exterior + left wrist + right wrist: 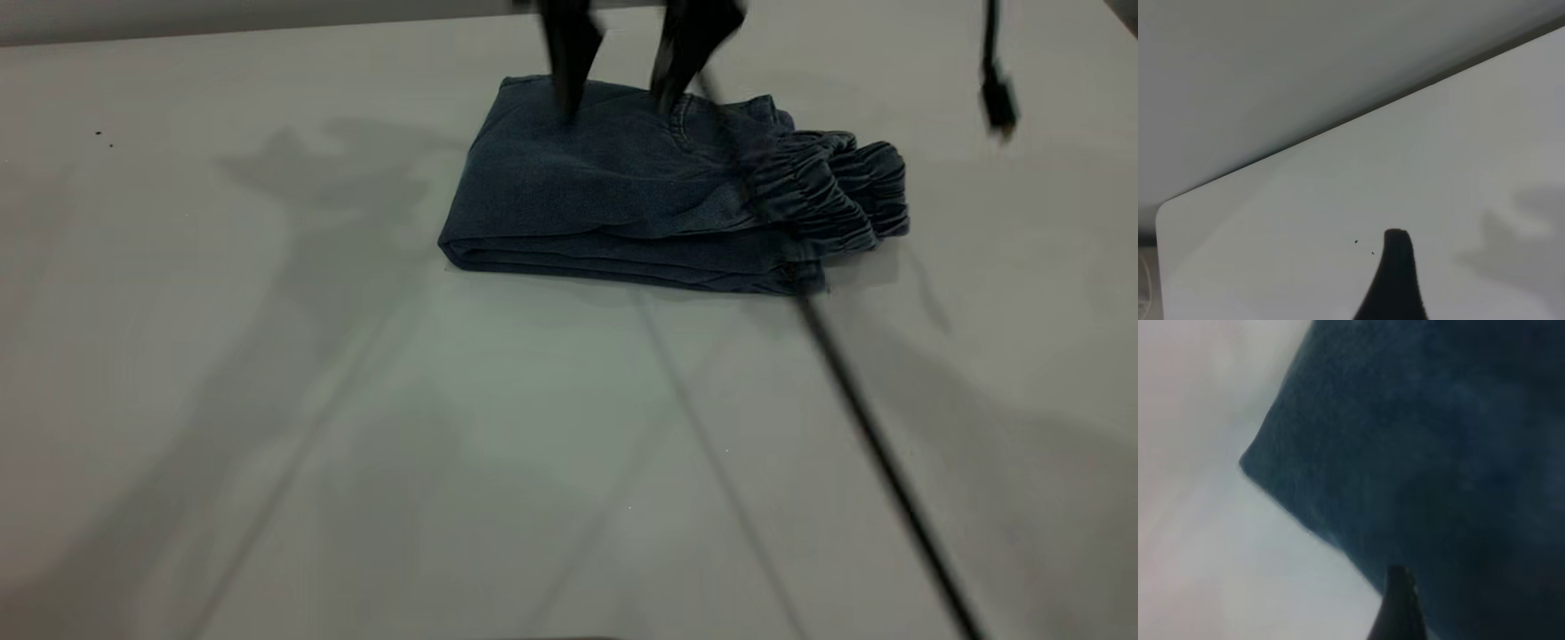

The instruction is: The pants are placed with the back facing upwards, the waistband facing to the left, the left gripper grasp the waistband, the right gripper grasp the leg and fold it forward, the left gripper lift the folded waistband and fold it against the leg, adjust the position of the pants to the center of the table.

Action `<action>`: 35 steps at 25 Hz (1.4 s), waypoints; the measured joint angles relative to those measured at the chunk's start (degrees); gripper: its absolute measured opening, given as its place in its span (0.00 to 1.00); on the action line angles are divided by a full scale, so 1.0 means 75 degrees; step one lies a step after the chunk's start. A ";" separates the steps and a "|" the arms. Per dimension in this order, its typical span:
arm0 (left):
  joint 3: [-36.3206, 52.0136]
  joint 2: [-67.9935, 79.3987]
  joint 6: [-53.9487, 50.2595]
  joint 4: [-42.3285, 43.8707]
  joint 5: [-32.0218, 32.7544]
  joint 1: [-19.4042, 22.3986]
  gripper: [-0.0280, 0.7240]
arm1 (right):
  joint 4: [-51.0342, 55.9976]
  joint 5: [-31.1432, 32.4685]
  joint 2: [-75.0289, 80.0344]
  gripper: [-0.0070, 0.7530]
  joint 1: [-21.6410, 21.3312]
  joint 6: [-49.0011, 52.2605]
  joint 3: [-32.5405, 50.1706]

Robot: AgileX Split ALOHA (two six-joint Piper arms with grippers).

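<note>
table (pixel 356 462) bare in front | pants (pixel 640 196) folded | right tool (pixel 622 102) open, fingertips on pants

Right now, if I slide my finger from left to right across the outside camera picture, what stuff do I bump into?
Bare table → folded pants with the right gripper pressing down on them, fingers apart → ruffled waistband → dangling black cable.
</note>
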 joint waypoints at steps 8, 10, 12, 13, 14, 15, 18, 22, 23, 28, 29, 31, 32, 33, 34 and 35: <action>0.0000 0.0000 -0.0015 -0.0034 0.0045 0.0000 0.80 | -0.0387 0.0203 0.0835 0.65 0.0022 0.0645 0.0000; 0.0000 0.0000 -0.0018 -0.0034 0.0045 0.0000 0.80 | -0.0343 0.0586 0.0867 0.65 0.0088 0.0574 0.0000; 0.0000 0.0000 -0.0018 -0.0034 0.0045 0.0000 0.80 | -0.0343 0.1015 0.0867 0.65 0.0223 0.0371 0.0000; 0.0000 0.0000 -0.0018 -0.0034 0.0045 0.0000 0.80 | -0.0343 0.1142 0.0874 0.65 0.0322 0.0230 0.0000; 0.0000 0.0000 -0.0018 -0.0034 0.0045 0.0000 0.80 | -0.0343 0.1190 0.0883 0.65 0.0407 0.0100 0.0000; 0.0000 0.0000 -0.0018 -0.0034 0.0045 0.0000 0.80 | -0.0343 0.1235 0.0891 0.65 0.0513 -0.0011 0.0000; 0.0000 0.0000 -0.0018 -0.0034 0.0050 0.0000 0.80 | -0.0466 0.1286 0.0891 0.65 0.0725 -0.0146 0.0000; 0.0000 0.0000 -0.0018 -0.0034 0.0050 0.0000 0.80 | -0.0707 0.1321 0.0658 0.63 0.0765 -0.0138 0.0000; 0.0000 0.0000 -0.0018 -0.0034 0.0050 0.0000 0.80 | -0.0729 0.1329 0.0519 0.62 0.0765 -0.0138 0.0000; 0.0007 0.0000 -0.0018 -0.0034 0.0050 0.0000 0.80 | -0.0715 0.0806 -0.0096 0.59 0.0768 0.0008 -0.0018; 0.0007 0.0000 -0.0018 -0.0034 0.0050 0.0000 0.80 | -0.0715 0.0434 -0.0096 0.59 0.0768 0.0194 -0.0027; 0.0007 0.0000 -0.0018 -0.0034 0.0050 0.0000 0.80 | -0.0783 -0.0303 0.0056 0.59 0.0768 0.0696 -0.0027; 0.0007 0.0000 -0.0018 -0.0034 0.0050 0.0000 0.80 | -0.0878 -0.0565 0.0159 0.59 0.0768 0.1000 -0.0027; 0.0014 0.0000 -0.0018 -0.0034 0.0050 0.0000 0.80 | -0.0981 -0.0822 0.0307 0.59 0.0768 0.1288 -0.0027; 0.0014 0.0000 -0.0018 -0.0034 0.0050 0.0000 0.80 | -0.1057 -0.0980 0.0472 0.59 0.0768 0.1499 -0.0027; 0.0014 0.0000 -0.0018 -0.0034 0.0050 0.0000 0.80 | -0.1162 -0.1032 0.0640 0.59 0.0768 0.1696 -0.0027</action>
